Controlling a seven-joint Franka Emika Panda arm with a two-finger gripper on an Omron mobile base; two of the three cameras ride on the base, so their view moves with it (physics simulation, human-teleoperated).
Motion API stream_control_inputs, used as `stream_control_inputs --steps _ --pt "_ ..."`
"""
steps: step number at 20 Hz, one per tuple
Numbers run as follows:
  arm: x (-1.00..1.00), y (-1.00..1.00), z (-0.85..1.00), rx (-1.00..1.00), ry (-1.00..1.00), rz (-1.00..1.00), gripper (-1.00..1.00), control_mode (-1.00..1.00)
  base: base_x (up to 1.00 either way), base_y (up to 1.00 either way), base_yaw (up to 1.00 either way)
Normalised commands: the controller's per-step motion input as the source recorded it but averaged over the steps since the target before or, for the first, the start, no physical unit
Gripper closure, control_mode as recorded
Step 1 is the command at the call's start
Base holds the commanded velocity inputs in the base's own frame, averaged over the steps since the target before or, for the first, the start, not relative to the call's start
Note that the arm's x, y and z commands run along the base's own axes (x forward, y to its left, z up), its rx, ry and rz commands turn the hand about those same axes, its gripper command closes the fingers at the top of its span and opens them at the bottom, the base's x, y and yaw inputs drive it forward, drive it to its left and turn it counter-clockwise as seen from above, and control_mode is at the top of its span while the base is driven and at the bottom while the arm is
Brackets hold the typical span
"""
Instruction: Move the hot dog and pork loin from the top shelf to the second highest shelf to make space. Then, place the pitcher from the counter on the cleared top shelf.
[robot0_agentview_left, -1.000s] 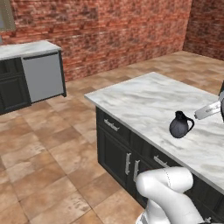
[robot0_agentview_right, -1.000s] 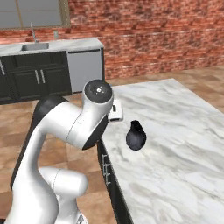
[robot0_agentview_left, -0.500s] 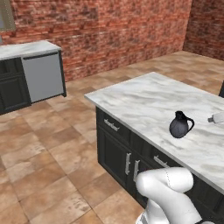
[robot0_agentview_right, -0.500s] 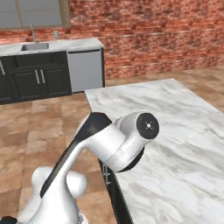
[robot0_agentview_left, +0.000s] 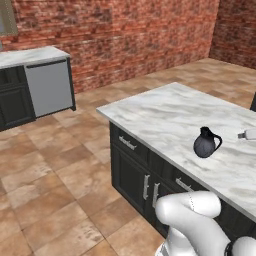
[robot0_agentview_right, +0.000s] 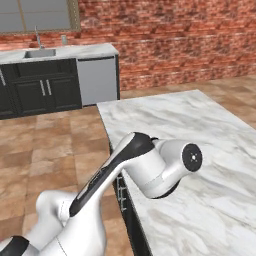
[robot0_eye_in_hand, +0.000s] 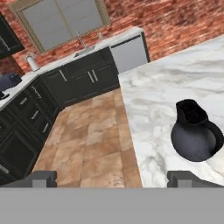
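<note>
The dark pitcher (robot0_agentview_left: 206, 142) stands upright on the marble island counter (robot0_agentview_left: 170, 112), near the counter's front edge above the dark drawers (robot0_agentview_left: 131, 145). In the hand view the pitcher (robot0_eye_in_hand: 194, 133) sits on the counter just above the right finger tip (robot0_eye_in_hand: 186, 177). The gripper (robot0_eye_in_hand: 111, 179) is spread wide and grasps nothing.

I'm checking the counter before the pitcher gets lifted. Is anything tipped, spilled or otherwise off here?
Nothing stands out. The dark pitcher stands upright on the marble counter, handle out to one side, with no spill around it. The claw hangs open just short of it, touching nothing.
</note>
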Motion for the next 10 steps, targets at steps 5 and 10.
stream_control_inputs --steps 5,10 --pt "0.51 0.00 -0.10 -0.05 0.07 0.12 -1.00 -1.00 0.00 0.00 0.00" --pt "0.47 -0.08 -0.31 -0.07 0.01 0.13 -1.00 -1.00 0.00 0.00 0.00"
